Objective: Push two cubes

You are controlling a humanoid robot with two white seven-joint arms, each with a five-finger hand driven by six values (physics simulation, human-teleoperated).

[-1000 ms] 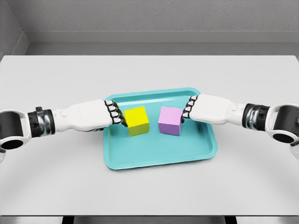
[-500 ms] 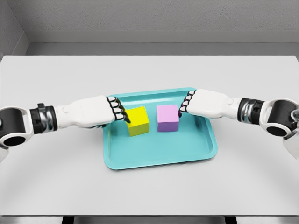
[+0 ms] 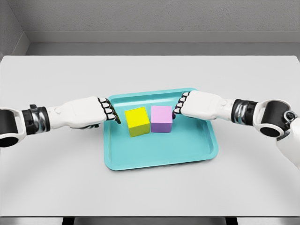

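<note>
Head view, only camera I've got. Teal tray (image 3: 206, 150) sits centre frame on a light grey table (image 3: 150, 70), long side running left to right, slightly rotated.

Two cubes are inside the tray, in its upper half. Yellow cube (image 3: 138, 121) is left of centre, purple cube (image 3: 161, 118) just right of it. I read them as touching or nearly so along their facing sides; I can't resolve a gap. Yellow one is turned a bit relative to the purple one. Both sit flat on the tray floor.

Left hand (image 3: 93, 112) comes in from the left edge, forearm roughly level, knuckles pointing right. Its fingers (image 3: 108, 111) are curled under in a loose fist, gripping nothing. Fingertips are over the tray's left rim, and I see a strip of teal between them and the yellow cube, so no contact on that side.

Right hand (image 3: 197, 104) comes in from the right edge, forearm angled slightly up toward centre. Fingers (image 3: 180, 104) curled the same way, also gripping nothing. Knuckles sit right at the purple cube's upper right edge; looks like contact, but I can't confirm it from this angle.

Grey wall and floor strip run across the top of frame behind the table.
</note>
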